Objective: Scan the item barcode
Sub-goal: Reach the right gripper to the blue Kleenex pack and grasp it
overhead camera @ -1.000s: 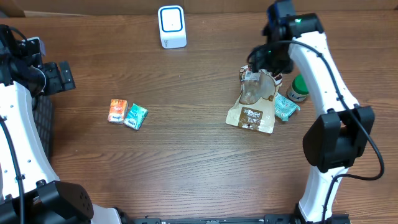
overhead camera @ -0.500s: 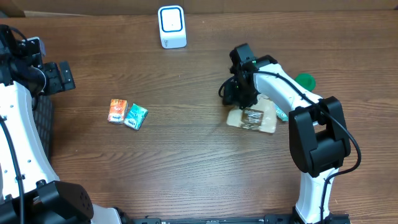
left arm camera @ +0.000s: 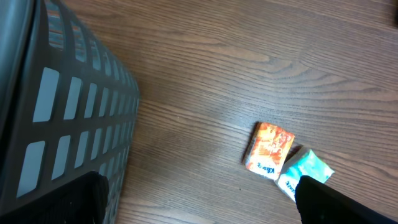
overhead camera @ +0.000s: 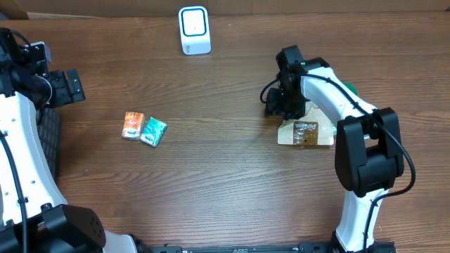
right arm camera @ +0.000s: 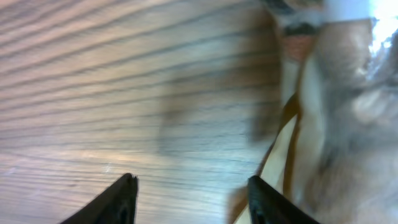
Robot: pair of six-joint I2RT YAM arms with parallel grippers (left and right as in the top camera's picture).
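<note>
Right gripper at pouch's left edge, over bare worktop, jaws half open, empty; left gripper beside basket, jaws wide, empty.

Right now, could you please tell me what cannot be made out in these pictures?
- Brown pouch: any barcode is too small overhead; the right wrist view is blurred and its right edge cuts the pouch off.
- Green thing: overhead, mostly hidden under the right arm.
- Orange packet and teal packet: print too small to read; in the left wrist view the left gripper covers the teal one's corner.
</note>
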